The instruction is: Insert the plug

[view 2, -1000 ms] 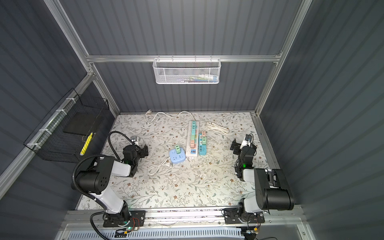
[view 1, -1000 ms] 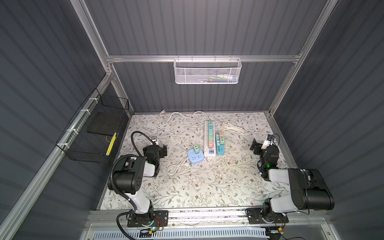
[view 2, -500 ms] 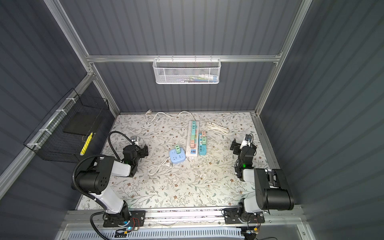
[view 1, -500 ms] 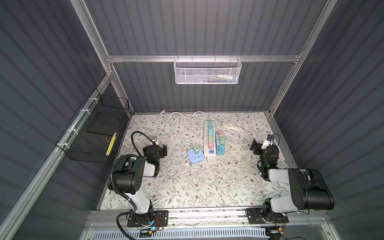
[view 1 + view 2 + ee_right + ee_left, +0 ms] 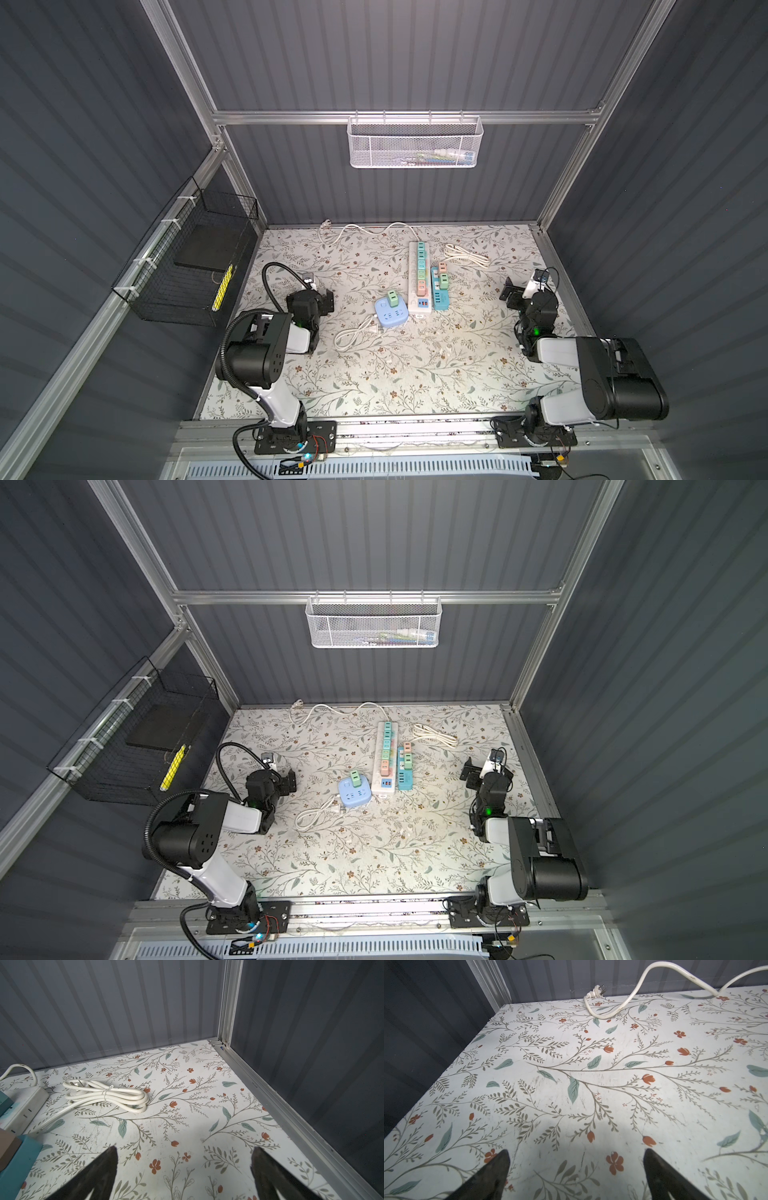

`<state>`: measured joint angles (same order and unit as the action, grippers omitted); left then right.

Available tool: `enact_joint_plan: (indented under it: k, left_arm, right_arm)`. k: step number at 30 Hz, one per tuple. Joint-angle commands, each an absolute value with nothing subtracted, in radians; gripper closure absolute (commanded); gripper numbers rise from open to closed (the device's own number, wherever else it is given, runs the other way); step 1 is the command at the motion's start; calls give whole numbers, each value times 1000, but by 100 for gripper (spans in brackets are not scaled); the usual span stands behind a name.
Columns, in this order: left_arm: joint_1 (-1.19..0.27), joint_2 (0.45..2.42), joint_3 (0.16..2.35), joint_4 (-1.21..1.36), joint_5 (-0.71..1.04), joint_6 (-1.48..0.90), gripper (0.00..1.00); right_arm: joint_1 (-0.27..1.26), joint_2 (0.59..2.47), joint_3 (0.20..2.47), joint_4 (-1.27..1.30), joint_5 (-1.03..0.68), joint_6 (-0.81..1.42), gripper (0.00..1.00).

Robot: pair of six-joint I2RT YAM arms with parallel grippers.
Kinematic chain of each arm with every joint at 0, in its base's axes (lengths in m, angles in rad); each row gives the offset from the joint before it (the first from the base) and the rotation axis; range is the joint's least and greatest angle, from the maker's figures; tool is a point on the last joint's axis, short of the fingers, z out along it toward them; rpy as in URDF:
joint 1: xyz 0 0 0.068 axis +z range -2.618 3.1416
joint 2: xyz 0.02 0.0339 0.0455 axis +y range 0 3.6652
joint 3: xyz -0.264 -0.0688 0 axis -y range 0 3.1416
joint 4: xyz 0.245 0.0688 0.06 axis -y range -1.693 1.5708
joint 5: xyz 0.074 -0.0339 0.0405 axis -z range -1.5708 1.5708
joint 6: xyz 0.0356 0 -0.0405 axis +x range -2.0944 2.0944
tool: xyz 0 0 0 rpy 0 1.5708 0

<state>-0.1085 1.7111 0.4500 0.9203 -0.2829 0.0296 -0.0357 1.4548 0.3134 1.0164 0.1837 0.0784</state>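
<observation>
A white plug (image 5: 326, 224) (image 5: 598, 992) lies loose at the back left, and its cord runs to the long white power strip (image 5: 419, 274). A second white plug (image 5: 376, 328) on a looped cord lies beside the blue cube socket (image 5: 390, 314), which carries a green adapter. My left gripper (image 5: 328, 300) (image 5: 576, 1167) hovers low over bare mat left of the cube, open and empty. My right gripper (image 5: 509, 293) (image 5: 185, 1165) stands open and empty near the right edge, apart from everything.
A teal strip (image 5: 439, 291) with adapters lies against the white strip. A tied white cord bundle (image 5: 106, 1095) lies at the back right. A black wire basket (image 5: 195, 262) hangs on the left wall and a white mesh basket (image 5: 415, 143) on the back wall.
</observation>
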Motion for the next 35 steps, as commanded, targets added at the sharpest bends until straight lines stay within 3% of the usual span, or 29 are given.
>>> enact_joint_plan:
  k: [1,35]
  left_arm:
    - [-105,1716,462,930,-276,20,0]
    - [-78,1717,472,908,-219,11,0]
  right_arm:
    - [-29,1461,305,1017,190,78,1]
    - [-29,1460,307,1014,189,79,1]
